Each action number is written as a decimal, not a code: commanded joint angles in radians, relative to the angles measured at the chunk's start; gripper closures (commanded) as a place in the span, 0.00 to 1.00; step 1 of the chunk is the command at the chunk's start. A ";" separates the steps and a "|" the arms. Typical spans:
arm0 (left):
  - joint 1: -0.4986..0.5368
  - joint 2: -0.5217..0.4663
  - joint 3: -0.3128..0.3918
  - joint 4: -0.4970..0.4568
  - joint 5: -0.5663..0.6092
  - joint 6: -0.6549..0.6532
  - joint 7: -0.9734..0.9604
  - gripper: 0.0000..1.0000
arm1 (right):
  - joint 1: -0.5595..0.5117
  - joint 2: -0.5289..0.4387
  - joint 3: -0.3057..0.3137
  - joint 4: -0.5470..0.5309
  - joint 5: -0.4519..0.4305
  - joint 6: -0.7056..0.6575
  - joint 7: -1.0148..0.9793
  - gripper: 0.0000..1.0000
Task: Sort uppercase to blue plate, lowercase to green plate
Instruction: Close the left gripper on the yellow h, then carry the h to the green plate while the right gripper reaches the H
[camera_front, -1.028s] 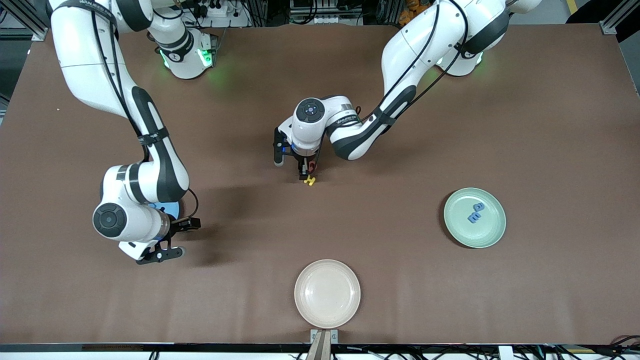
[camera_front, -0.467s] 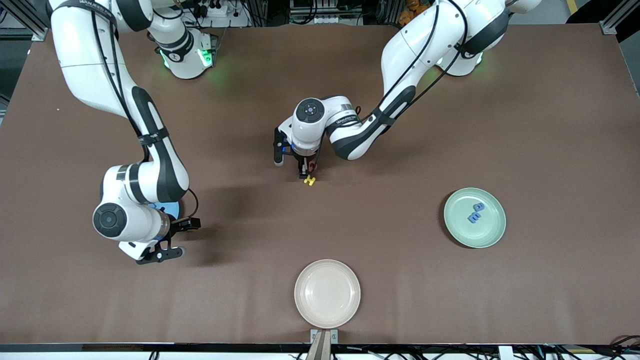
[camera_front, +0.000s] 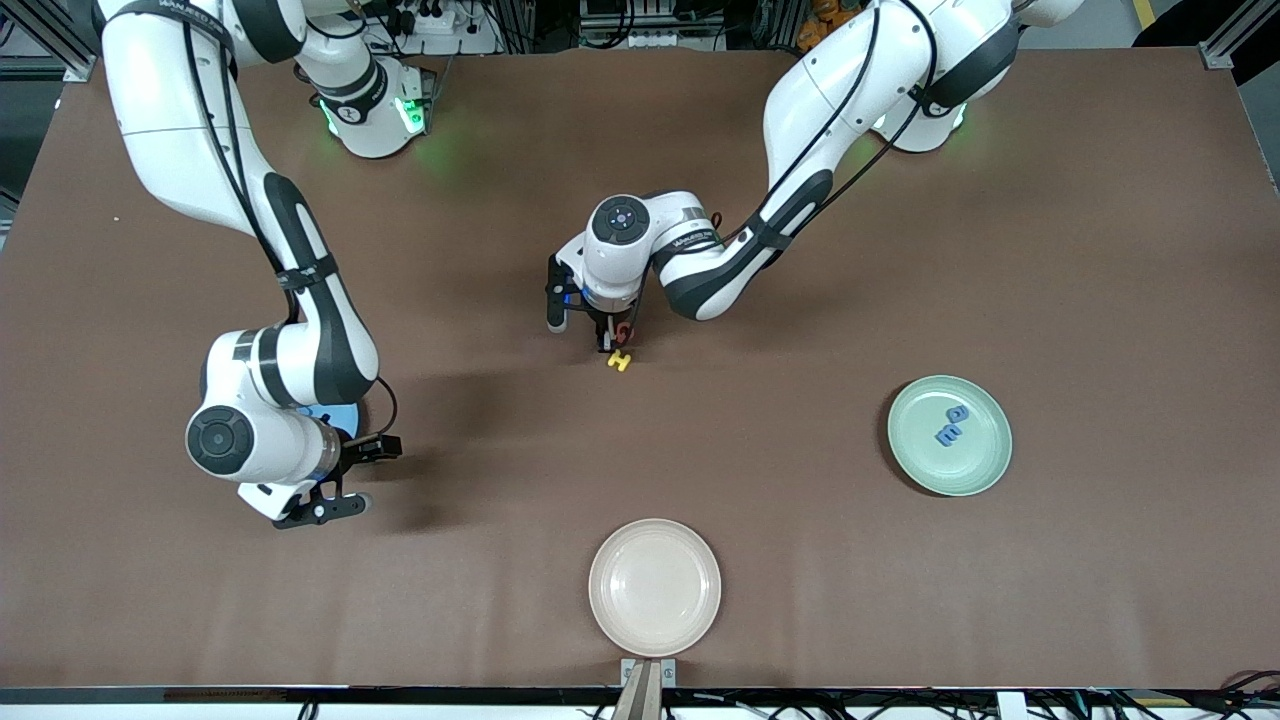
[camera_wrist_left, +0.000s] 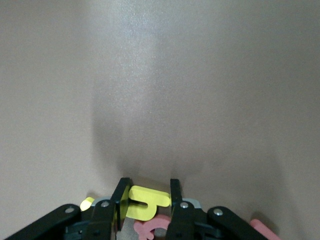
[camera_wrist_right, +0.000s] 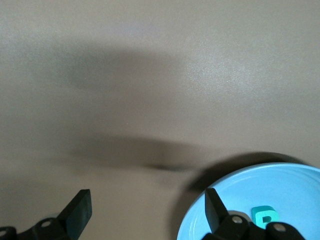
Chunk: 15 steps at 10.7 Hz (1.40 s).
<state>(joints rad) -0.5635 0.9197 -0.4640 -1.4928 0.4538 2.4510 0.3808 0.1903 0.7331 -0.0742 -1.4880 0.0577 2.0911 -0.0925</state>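
Note:
My left gripper (camera_front: 609, 346) is low over the table's middle, shut on the small yellow h (camera_wrist_left: 148, 202), which sits between its fingers. Red letters (camera_wrist_left: 154, 228) lie right under it, one showing in the front view (camera_front: 625, 332). Another yellow letter (camera_front: 620, 361) lies on the table just nearer the camera. My right gripper (camera_front: 348, 480) is open and empty at the rim of the blue plate (camera_front: 343, 416), mostly hidden by the arm. The teal R (camera_wrist_right: 263, 216) lies in that plate (camera_wrist_right: 300, 200). The green plate (camera_front: 985, 465) holds the round blue letter (camera_front: 959, 412) and the blue m (camera_front: 945, 433).
A cream-white plate (camera_front: 655, 640) sits at the table's near edge in the middle. Bare brown table lies between the letters and each plate.
My left gripper has closed further; the yellow letter lying beside it has not moved. Both arms stay where they were.

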 joint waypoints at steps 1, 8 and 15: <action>0.002 0.011 0.007 -0.007 0.028 0.006 0.006 0.77 | -0.006 -0.001 0.008 0.000 0.002 0.003 0.008 0.00; 0.008 -0.031 0.004 0.002 0.008 -0.052 0.000 0.87 | 0.018 -0.006 0.010 0.000 0.005 -0.008 0.074 0.00; 0.147 -0.224 -0.022 -0.003 -0.132 -0.263 0.013 0.88 | 0.090 -0.014 0.016 -0.005 0.005 -0.026 0.270 0.00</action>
<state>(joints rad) -0.4863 0.7746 -0.4668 -1.4649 0.3578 2.2586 0.3790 0.2574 0.7331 -0.0636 -1.4880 0.0593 2.0853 0.1100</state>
